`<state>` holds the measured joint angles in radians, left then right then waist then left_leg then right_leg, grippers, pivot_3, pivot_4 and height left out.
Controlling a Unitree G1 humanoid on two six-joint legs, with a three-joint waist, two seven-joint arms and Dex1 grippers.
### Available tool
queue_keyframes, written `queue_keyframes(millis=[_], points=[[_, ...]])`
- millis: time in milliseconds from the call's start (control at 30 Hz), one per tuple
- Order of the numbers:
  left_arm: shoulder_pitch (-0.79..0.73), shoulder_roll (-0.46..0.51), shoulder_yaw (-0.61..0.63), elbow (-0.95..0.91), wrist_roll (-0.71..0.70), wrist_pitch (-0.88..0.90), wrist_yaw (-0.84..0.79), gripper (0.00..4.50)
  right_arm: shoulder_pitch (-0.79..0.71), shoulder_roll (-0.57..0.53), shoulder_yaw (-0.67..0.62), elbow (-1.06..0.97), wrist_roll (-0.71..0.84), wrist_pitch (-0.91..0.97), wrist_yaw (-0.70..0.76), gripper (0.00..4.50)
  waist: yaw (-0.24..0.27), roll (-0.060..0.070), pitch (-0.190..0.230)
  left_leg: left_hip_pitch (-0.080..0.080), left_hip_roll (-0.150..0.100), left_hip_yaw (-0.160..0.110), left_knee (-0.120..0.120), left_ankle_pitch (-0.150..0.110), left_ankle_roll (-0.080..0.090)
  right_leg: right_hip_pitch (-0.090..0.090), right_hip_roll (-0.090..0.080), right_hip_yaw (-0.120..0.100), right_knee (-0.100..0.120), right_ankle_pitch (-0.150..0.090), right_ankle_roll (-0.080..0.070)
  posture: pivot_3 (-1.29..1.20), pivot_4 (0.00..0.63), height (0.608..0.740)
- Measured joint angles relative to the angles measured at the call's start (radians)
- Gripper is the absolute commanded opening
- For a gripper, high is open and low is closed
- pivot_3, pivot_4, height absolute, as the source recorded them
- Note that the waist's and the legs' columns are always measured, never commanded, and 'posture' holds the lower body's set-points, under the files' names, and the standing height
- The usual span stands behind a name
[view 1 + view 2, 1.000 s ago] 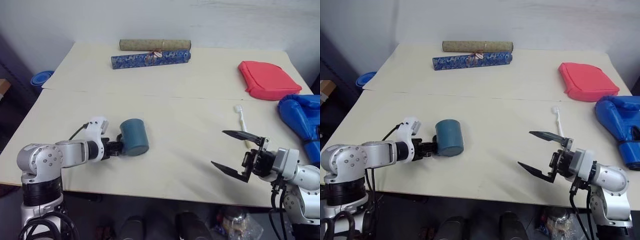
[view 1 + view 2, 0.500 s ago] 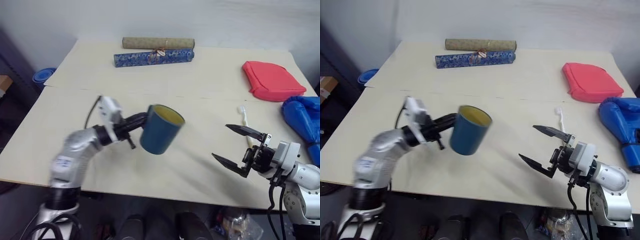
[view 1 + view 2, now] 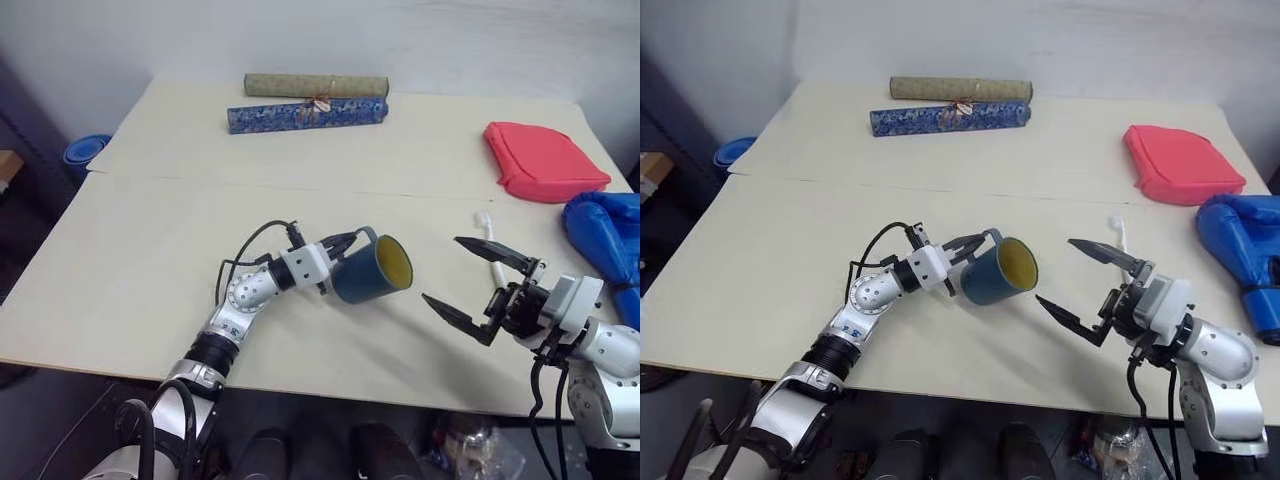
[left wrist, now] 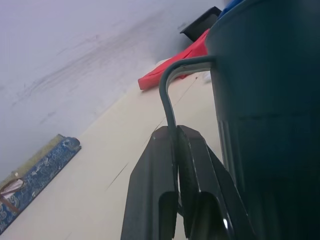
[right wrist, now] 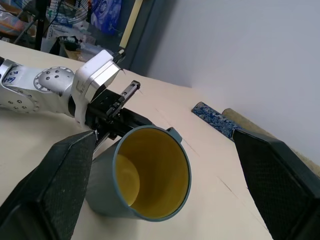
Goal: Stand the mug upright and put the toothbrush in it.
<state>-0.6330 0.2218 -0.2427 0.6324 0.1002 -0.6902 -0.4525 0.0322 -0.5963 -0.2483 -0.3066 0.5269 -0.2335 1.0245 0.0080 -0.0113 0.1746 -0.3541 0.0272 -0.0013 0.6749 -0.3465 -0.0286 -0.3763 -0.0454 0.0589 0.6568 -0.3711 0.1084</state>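
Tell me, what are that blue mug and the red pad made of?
The mug, held by its thin handle in the left hand, looks like enamelled metal or glazed ceramic: matte teal outside, smooth yellow inside, thin rim. I can't tell which. The red pad looks like soft stitched fabric or vinyl, with a raised seam round its edge.

A pale cream table (image 3: 150, 260) fills most of the scene, its top made of 2 boards that meet at a thin seam running across. Behind it rises a plain white wall (image 3: 420, 40), scuffed with faint grey marks. At the far left, dark floor (image 3: 25, 215) shows beside the table's edge, with a blue bowl-like object (image 3: 82, 153) on it.
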Motion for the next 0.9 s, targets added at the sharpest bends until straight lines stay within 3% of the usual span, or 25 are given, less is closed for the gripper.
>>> queue_keyframes(millis=[100, 467, 633, 733, 800, 900], points=[[0.042, 0.016, 0.004, -0.023, -0.031, 0.089, -0.074, 1.02, 0.016, -0.004, -0.002, -0.009, 0.001, 0.0, -0.009, 4.5, -0.003, 0.0, 0.0, 0.0, 0.0, 0.0, 0.0, 0.0, 0.0, 0.0, 0.0, 0.0, 0.001, 0.0, 0.0, 0.0, 0.15, 0.74], [0.112, 0.071, 0.051, -0.194, -0.121, 0.372, -0.205, 4.35, 0.048, -0.012, -0.039, -0.011, 0.008, 0.017, -0.04, 4.5, -0.01, 0.0, 0.0, -0.001, 0.001, 0.0, -0.001, 0.0, 0.0, -0.001, 0.001, 0.0, 0.001, 0.0, 0.0, 0.0, 0.15, 0.74], [0.171, 0.203, 0.106, -0.432, -0.311, 0.654, -0.378, 4.46, 0.09, -0.036, -0.126, 0.012, 0.035, 0.054, -0.054, 4.5, -0.012, 0.0, 0.0, -0.001, 0.001, -0.001, -0.002, 0.0, 0.0, -0.001, 0.001, 0.0, 0.001, 0.0, 0.0, 0.0, 0.15, 0.74], [0.225, 0.364, 0.195, -0.595, -0.539, 0.894, -0.548, 4.46, 0.181, -0.076, -0.236, 0.09, 0.057, 0.059, -0.007, 4.5, -0.012, 0.0, 0.0, 0.0, 0.002, -0.002, -0.006, 0.0, 0.0, 0.0, 0.001, -0.001, 0.001, 0.0, 0.0, 0.0, 0.15, 0.74], [0.259, 0.489, 0.262, -0.647, -0.627, 0.996, -0.653, 4.46, 0.232, -0.079, -0.302, 0.161, 0.058, 0.056, 0.016, 4.5, -0.013, 0.001, 0.0, 0.001, 0.001, -0.002, -0.008, 0.0, -0.001, 0.0, 0.0, -0.001, -0.002, 0.0, -0.001, 0.0, 0.15, 0.74], [0.308, 0.574, 0.335, -0.69, -0.688, 1.043, -0.733, 4.46, 0.278, -0.079, -0.372, 0.274, 0.051, 0.021, 0.045, 4.5, -0.012, 0.002, 0.0, 0.001, 0.0, -0.001, -0.008, -0.002, 0.003, 0.001, -0.001, 0.0, -0.005, -0.001, -0.001, 0.0, 0.15, 0.74]])
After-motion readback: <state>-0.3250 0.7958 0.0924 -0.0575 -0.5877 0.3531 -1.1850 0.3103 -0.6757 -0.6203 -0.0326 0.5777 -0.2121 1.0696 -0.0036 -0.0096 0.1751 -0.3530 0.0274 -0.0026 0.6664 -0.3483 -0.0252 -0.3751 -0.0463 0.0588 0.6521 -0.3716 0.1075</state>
